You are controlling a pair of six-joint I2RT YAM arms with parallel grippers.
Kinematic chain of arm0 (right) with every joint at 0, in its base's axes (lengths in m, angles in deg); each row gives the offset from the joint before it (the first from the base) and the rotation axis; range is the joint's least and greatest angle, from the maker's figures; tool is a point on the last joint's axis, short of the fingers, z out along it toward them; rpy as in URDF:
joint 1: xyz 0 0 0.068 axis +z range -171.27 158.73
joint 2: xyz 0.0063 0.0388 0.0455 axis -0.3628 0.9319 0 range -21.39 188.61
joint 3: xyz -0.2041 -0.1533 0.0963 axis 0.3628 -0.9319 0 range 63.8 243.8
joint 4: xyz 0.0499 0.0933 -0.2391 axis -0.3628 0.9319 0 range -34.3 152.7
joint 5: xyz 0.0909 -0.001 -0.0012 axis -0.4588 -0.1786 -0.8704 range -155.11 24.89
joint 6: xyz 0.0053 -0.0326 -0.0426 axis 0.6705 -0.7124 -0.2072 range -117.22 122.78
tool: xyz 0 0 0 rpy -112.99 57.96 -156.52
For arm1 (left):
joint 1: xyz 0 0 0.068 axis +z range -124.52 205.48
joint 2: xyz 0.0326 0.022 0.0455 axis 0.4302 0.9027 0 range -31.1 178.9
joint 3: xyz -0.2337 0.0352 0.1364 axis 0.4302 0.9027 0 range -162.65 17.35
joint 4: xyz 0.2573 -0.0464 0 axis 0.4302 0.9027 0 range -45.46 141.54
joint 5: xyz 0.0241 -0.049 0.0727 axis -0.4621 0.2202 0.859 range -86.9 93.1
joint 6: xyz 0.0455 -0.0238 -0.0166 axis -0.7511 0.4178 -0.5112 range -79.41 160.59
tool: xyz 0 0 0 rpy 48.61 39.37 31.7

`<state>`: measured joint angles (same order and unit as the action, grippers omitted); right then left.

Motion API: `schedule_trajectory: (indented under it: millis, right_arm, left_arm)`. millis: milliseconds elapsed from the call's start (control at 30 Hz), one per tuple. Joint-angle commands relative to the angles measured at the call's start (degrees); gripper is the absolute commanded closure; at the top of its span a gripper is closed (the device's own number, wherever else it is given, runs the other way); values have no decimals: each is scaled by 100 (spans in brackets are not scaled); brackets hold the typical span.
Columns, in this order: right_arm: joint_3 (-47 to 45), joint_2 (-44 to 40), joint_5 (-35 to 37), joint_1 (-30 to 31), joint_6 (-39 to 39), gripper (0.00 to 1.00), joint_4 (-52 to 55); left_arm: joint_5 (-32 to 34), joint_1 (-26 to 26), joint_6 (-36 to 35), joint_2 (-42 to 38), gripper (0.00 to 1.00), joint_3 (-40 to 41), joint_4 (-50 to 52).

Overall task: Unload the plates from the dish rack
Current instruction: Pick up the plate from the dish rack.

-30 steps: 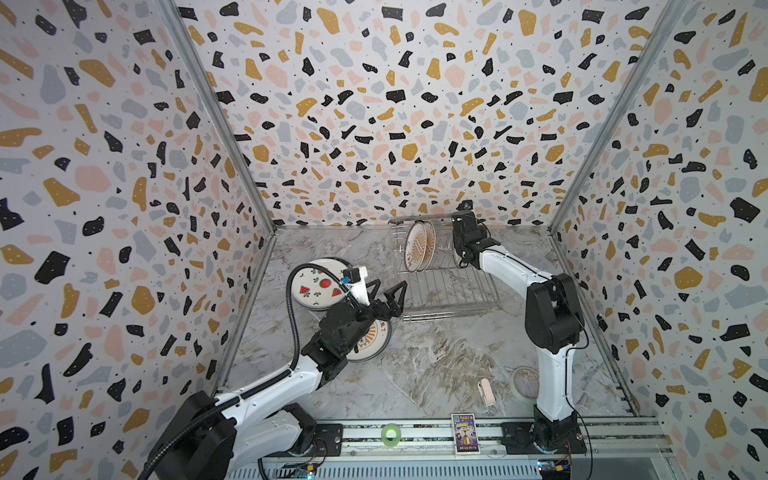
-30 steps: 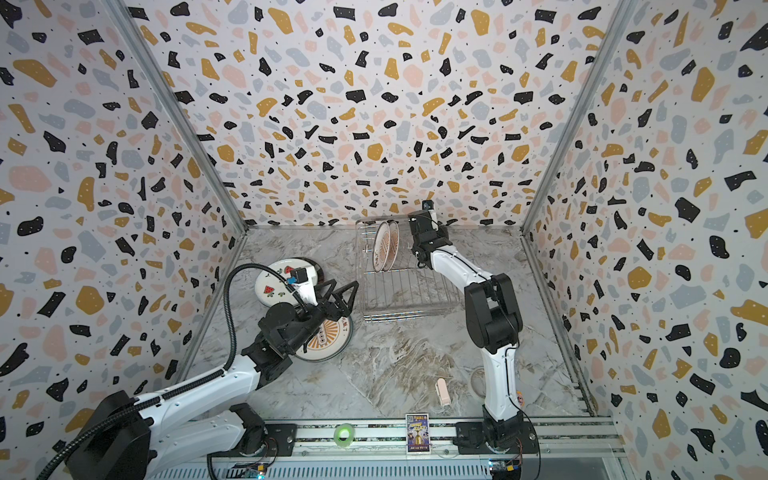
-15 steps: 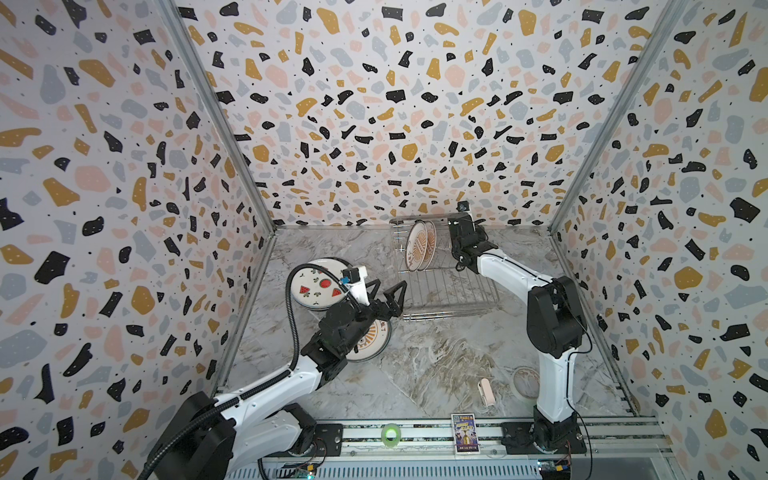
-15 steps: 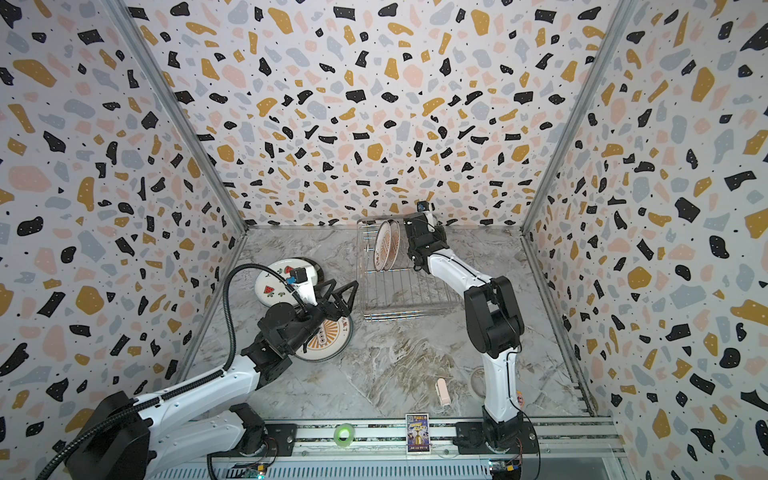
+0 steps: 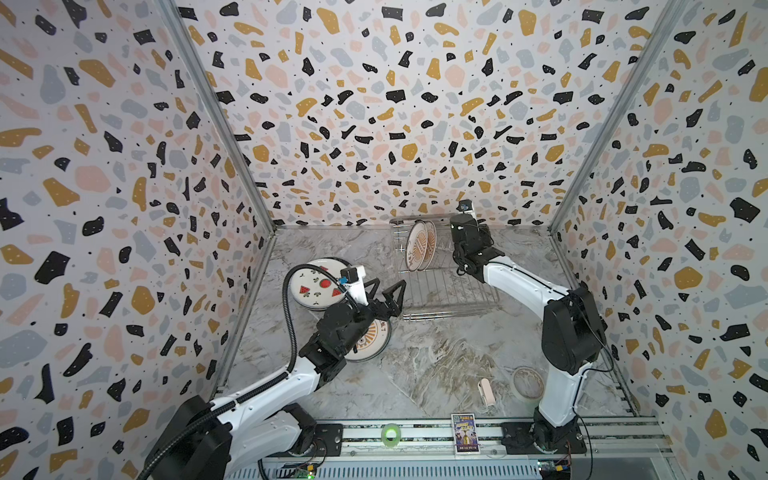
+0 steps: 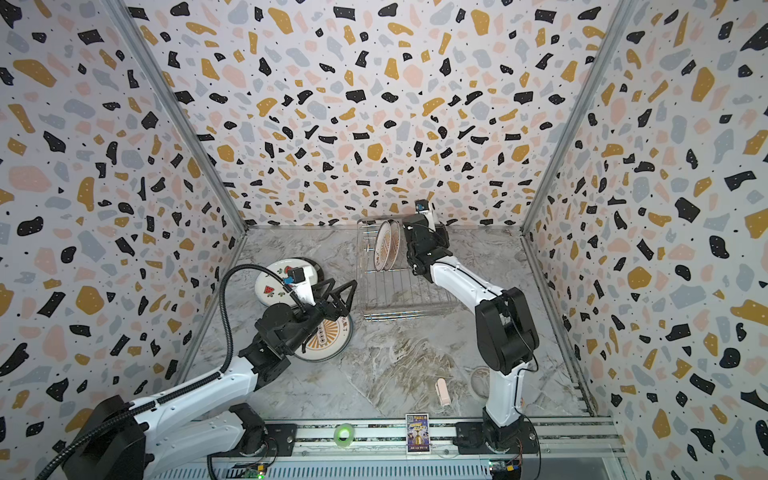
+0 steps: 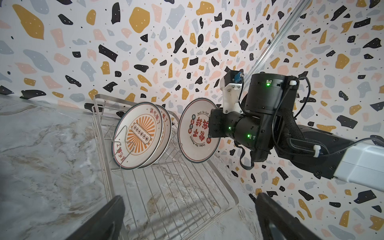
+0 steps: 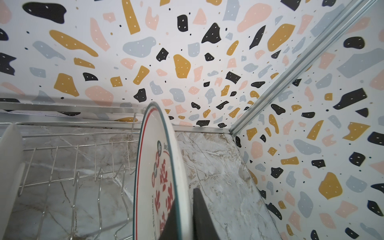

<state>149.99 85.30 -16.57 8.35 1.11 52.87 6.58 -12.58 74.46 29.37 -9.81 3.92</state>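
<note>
Well back in the cell, the right arm stretches from its base at the front rail to the far end of the dish rack (image 5: 449,286), forearm sloping upward and wrist bent down. The right gripper (image 8: 185,215) is clamped on the rim of the red-lettered plate (image 7: 195,133), 1 dark finger on each face. This plate stands on edge at the rack's right side. Whether its lower edge rests on the wires cannot be told.

Just beside it, 2 sunburst plates (image 5: 417,249) lean upright together between the prongs. The rest of the rack is bare wire.

The left arm reaches in from the front left. The left gripper (image 5: 386,289) is spread wide with nothing in it, hovering near the rack's near left corner. Under its wrist, another sunburst plate (image 5: 372,343) lies flat on the marble table (image 5: 436,365). Behind that, a watermelon plate (image 5: 318,284) tops a short stack.

Near the right arm's base lie a tape roll (image 5: 528,382) and a small pink object (image 5: 485,390).
</note>
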Motion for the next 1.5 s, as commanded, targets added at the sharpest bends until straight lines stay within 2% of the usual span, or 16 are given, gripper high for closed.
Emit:
schedule_trajectory:
  millis: [0,300,467,633,967,1167,1367,1467]
  right_arm:
    - [-134,-590,312,137,-114,91,-465]
    - [-575,-1469,455,532,-187,91,-522]
    - [-997,-2084,180,676,75,91,-454]
    - [-1693,-2946,-821,623,594,91,-455]
    - [-3020,-4359,-3747,-216,1584,92,-891]
    - [-3574,-4593,-5509,-805,2156,92,-1469]
    - [-3944,-4605,-6777,-996,2569,93,-2074]
    - [-4077,-4524,-7283,-1035,2814,93,-2421]
  left_arm:
    - [24,-34,-2,-123,0,26,-143]
    - [144,-34,-143,-211,0,-15,10]
    - [91,-34,-174,-297,0,-45,115]
    - [174,-34,-166,-455,0,13,178]
    - [37,-34,-7,-452,0,132,136]
    - [-325,-34,184,-412,0,79,38]
    - [-924,-34,483,-296,0,301,-603]
    - [-980,-34,606,-189,0,320,-634]
